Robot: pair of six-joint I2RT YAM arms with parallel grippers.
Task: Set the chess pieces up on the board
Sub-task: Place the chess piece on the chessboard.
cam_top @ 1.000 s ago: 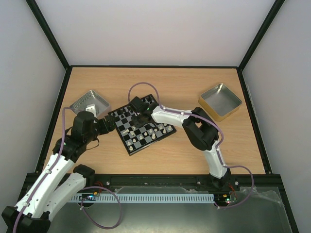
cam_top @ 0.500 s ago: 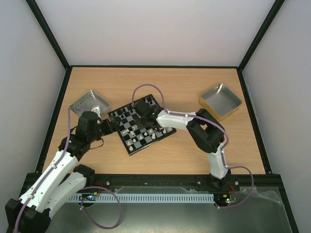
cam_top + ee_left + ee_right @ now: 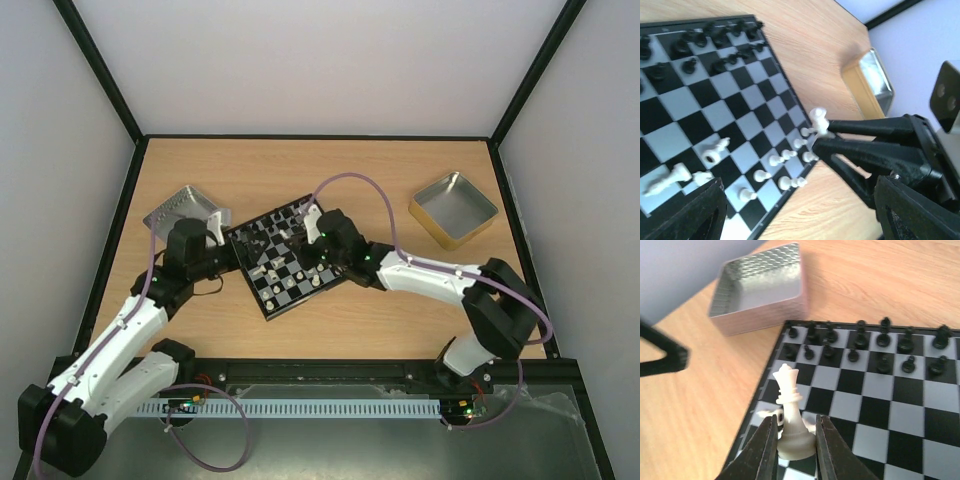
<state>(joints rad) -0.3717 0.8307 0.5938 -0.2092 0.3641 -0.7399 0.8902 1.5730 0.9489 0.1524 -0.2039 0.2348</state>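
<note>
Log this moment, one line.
right tool: shut on white piece over board | left tool: open, at board edge | black pieces: two rows

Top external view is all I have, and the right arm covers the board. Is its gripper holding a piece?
Observer: Yes. The right wrist view shows the right gripper clamped on the base of an upright cream-white piece with a crowned top.
Operator: Is the left one carrying anything?
Observer: No. In the left wrist view the left gripper is open, with nothing between its fingers.
Operator: Any pieces toppled?
Observer: Yes. At least two white pieces lie on their sides on the board.
</note>
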